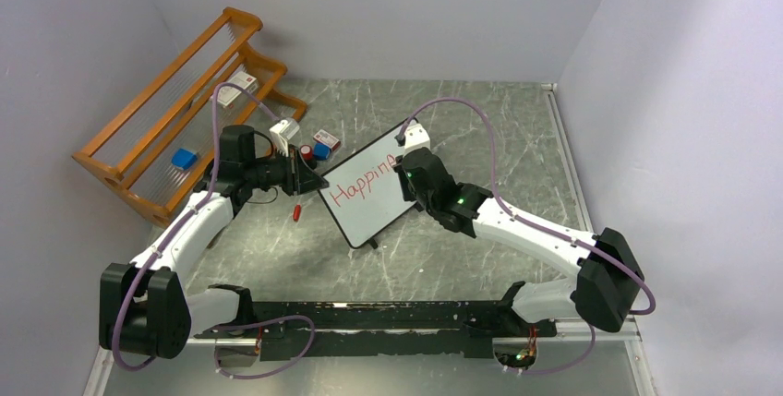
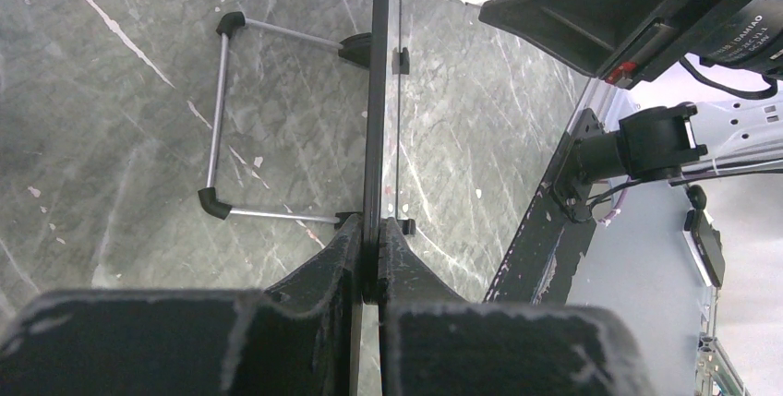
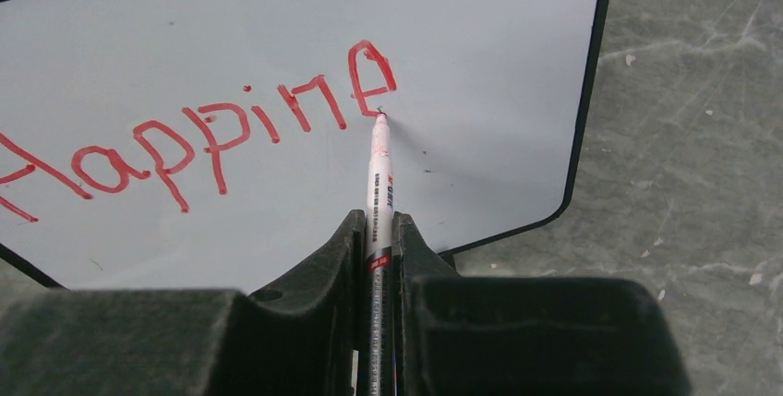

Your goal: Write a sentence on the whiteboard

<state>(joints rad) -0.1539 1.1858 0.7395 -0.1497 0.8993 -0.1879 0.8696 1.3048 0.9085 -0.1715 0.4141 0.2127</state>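
1. The left fingers are clamped on the edge of the whiteboard, which stands on the desk between the arms.
2. The right fingers grip a marker. Its tip touches the board at the end of the red lettering "Happine".

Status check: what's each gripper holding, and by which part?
Left gripper clamps the small white, black-framed whiteboard by its frame edge. Right gripper pinches the slim white red-ink marker by its barrel, tip on the board.
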